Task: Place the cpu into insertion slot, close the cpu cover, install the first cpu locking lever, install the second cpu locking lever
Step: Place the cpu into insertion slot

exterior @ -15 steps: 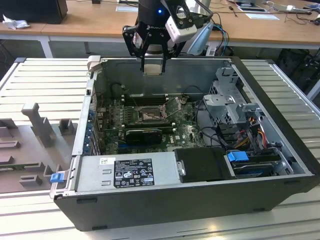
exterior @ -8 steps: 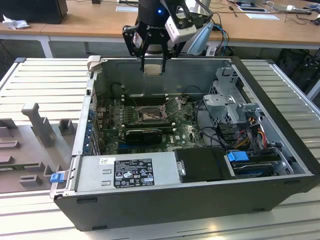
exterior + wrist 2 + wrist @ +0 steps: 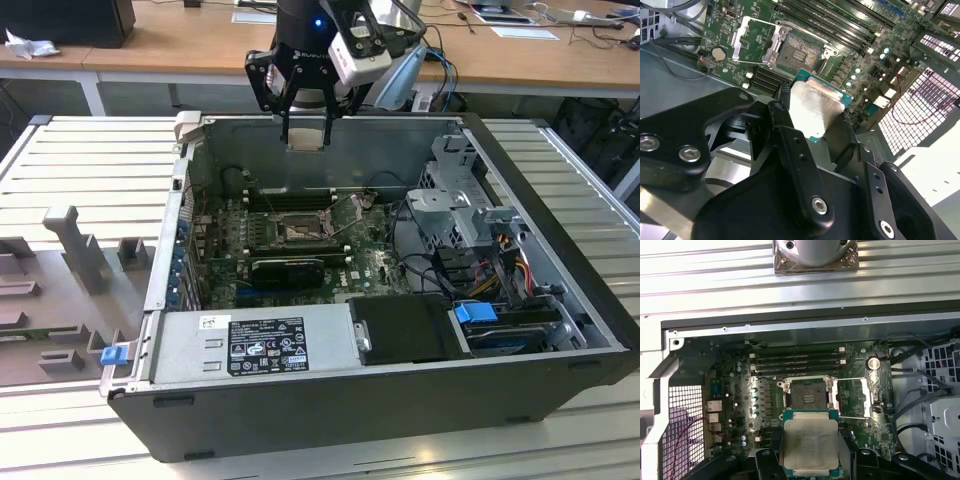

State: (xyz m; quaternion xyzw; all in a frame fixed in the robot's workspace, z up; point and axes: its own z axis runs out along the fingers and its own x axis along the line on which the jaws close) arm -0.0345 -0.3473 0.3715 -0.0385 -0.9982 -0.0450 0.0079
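My gripper (image 3: 304,128) hangs over the inside of the open computer case (image 3: 330,405), shut on the cpu (image 3: 305,138). The cpu (image 3: 809,442) is a flat square chip with a pale metal face and a green edge, held by its two sides between the black fingers (image 3: 765,460). Below it on the green board, the insertion slot (image 3: 809,394) lies bare, its dark frame and brownish contact centre showing. The cpu cover (image 3: 856,397), a thin silvery frame, is flipped open beside the slot, with thin metal rods along its edges. The second wrist view shows the cpu (image 3: 815,107), slot (image 3: 799,50) and cover (image 3: 752,40) too.
Long memory slots (image 3: 797,360) run just behind the slot. A labelled power supply (image 3: 255,345) and a black box (image 3: 400,330) fill the case's near side; a metal drive cage (image 3: 460,200) with cables stands at the exterior view's right. Grey fixtures (image 3: 60,290) lie outside the case.
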